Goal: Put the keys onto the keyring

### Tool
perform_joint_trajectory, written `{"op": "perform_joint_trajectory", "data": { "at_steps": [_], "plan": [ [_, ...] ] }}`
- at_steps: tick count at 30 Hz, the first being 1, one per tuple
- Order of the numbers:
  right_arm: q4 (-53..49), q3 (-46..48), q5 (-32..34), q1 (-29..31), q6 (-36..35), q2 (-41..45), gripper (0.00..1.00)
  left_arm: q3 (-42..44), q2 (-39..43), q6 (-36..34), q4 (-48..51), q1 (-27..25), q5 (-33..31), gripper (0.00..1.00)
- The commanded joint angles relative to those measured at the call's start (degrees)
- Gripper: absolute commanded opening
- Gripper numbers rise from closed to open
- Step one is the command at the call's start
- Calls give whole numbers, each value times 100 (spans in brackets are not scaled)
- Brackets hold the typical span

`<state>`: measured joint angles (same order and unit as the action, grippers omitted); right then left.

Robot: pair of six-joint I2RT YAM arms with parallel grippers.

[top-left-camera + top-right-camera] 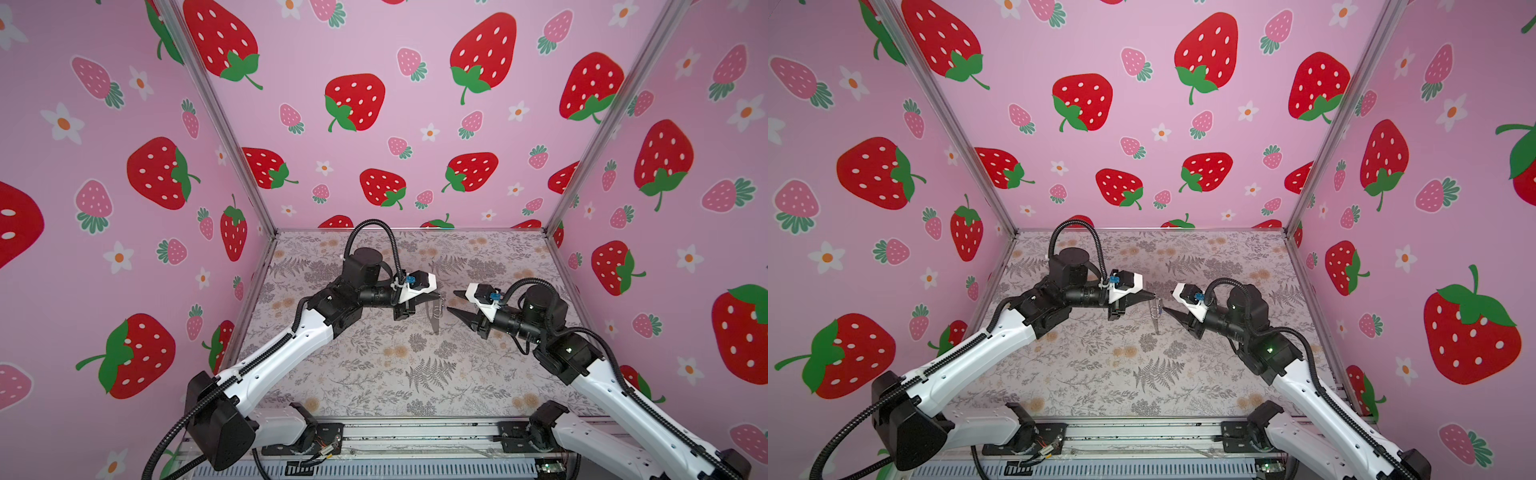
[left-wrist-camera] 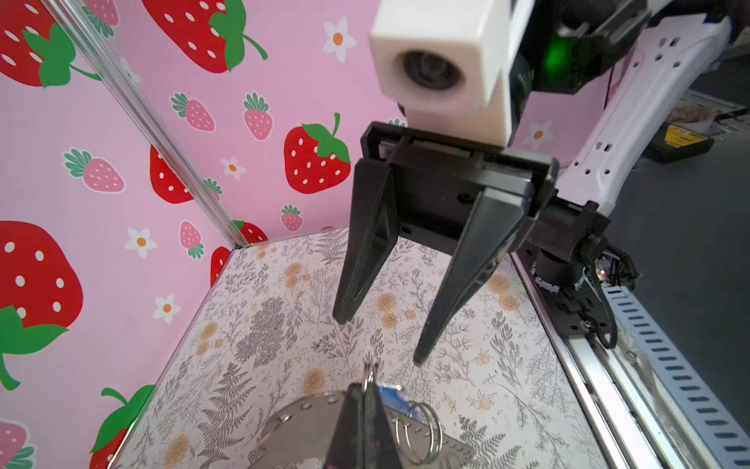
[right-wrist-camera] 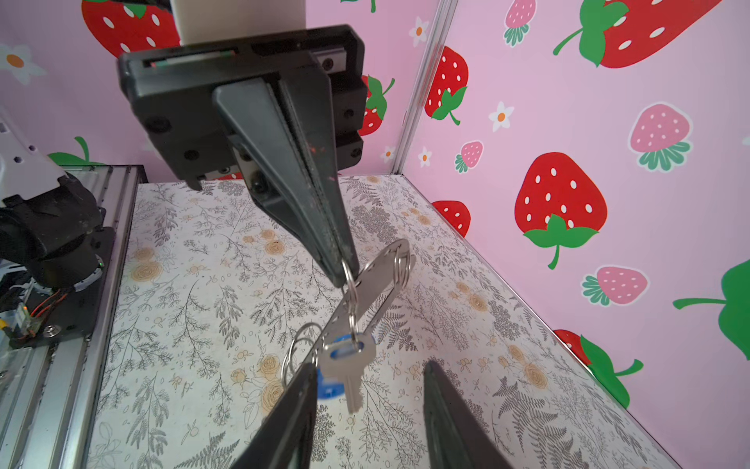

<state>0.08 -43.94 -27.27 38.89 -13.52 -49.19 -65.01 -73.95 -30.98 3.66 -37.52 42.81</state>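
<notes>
We count one keyring [image 3: 375, 280], one key [image 3: 354, 367], one blue tag [image 3: 326, 390] and two claws. The left claw [image 3: 344, 277] is clamped shut on a metal ring of the keyring, which hangs clear of the table [image 1: 395, 374], over its middle. The key and tag dangle from that ring. The right claw [image 3: 371, 365] stands partly open just beside the key, with one finger [image 3: 298, 406] close to the tag, and grips nothing. In the right wrist view, rings sit at three places along the strap. In both top views the keyring [image 1: 434, 318] is only a thin sliver and the key cannot be made out. The left wrist view shows the strap [image 2: 302, 426], two rings [image 2: 418, 434] and a bit of blue, but not the key.
</notes>
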Motion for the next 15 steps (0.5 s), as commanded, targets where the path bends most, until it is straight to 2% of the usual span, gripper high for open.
{"op": "perform_joint_trajectory", "data": {
  "at_steps": [1, 9, 15],
  "plan": [
    [326, -96, -123, 22, 124, -68, 44, 118, 135, 564, -933, 58, 257, 0],
    [549, -119, 5, 20, 166, -55, 39, 376, 110, 1138, -1833, 113, 194, 0],
    [805, -88, 158, 35, -5, 78, 31, 388, 74, 1286, -1964, 113, 88, 0]
  ]
}}
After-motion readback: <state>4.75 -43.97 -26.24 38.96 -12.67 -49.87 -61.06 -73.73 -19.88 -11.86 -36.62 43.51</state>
